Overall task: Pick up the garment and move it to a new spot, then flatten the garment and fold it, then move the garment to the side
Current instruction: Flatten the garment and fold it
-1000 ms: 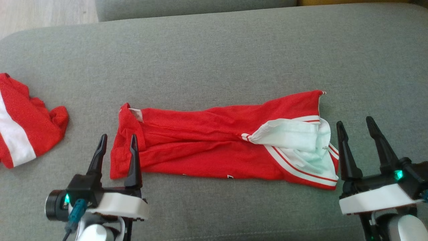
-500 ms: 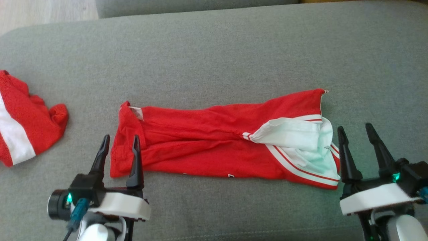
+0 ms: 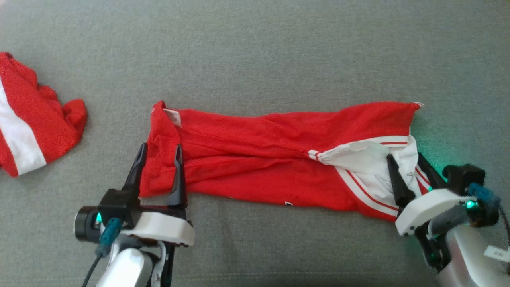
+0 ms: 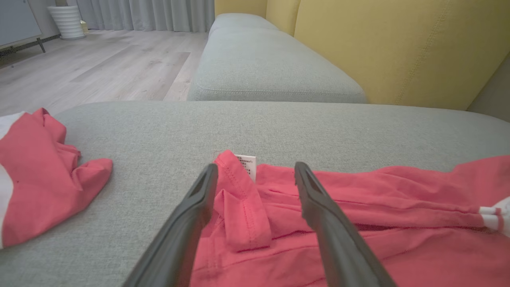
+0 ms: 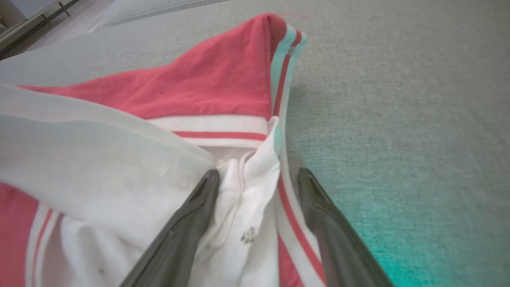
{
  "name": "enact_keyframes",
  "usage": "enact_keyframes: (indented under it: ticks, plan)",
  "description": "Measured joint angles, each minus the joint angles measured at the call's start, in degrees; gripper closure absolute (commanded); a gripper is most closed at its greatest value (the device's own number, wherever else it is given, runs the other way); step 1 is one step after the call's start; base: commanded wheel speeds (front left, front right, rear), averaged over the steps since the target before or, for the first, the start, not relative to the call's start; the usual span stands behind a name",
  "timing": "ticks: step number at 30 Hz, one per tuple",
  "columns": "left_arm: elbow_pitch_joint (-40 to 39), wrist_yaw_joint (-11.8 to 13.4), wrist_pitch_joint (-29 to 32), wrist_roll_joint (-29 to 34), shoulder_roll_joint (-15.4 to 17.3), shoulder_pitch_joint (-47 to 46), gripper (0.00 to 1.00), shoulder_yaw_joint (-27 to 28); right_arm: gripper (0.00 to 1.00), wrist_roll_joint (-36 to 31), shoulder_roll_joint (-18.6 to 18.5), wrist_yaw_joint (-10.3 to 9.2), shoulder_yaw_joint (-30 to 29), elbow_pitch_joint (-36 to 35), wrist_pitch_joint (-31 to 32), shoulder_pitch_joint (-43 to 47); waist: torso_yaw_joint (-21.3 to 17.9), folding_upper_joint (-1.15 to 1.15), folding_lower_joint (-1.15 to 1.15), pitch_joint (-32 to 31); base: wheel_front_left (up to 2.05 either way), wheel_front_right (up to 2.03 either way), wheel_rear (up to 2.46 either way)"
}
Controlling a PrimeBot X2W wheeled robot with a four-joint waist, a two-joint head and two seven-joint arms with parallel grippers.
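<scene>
The left gripper (image 3: 160,146) and right gripper (image 3: 405,156) stand spread wide, gripping nothing, each straddling one end of the red garment (image 3: 259,159) stretched across the grey sofa seat (image 3: 255,52). A second red-and-white cloth (image 3: 40,111) lies well apart leftward, partly cut off. The left wrist view adds a yellow backrest (image 4: 378,48) and wooden floor (image 4: 99,63) beyond.

Grey fabric sofa seat (image 4: 279,127) spread across the foreground, second grey cushion (image 4: 259,67) lay beyond, yellow backrest (image 4: 378,48) rose beside it, pale wood floor (image 4: 99,67) ran to grey curtains (image 4: 147,14), white ribbed pot (image 4: 67,22) stood nearby.
</scene>
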Motion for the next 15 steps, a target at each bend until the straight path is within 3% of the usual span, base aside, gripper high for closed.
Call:
enact_keyframes:
  ticks: [5,6,7,15]
  plan:
    - [0.0,-0.5,0.0,0.2,-0.6,-1.1,0.0,0.2,0.0,2.1,-0.3,0.01,0.4,1.0,3.2,-2.1,0.8,0.0,0.0,1.0,0.0,0.0,0.0]
    - [0.0,-0.5,0.0,0.5,-0.7,-1.1,0.0,0.3,0.63,2.5,-0.4,0.01,0.5,0.9,3.5,-2.2,0.8,0.0,0.0,1.1,0.0,0.0,0.0]
    - [0.0,-0.5,0.0,0.6,-0.8,-1.1,0.0,0.4,1.0,2.9,-0.4,0.01,0.6,0.9,3.6,-2.3,0.7,0.0,0.0,1.1,0.0,0.0,0.0]
    - [-0.1,-1.0,0.0,1.1,-0.9,-1.0,0.0,1.2,1.0,2.9,-0.3,0.04,0.4,-1.3,2.9,-1.2,-0.7,0.0,0.0,0.7,0.0,0.0,0.0]
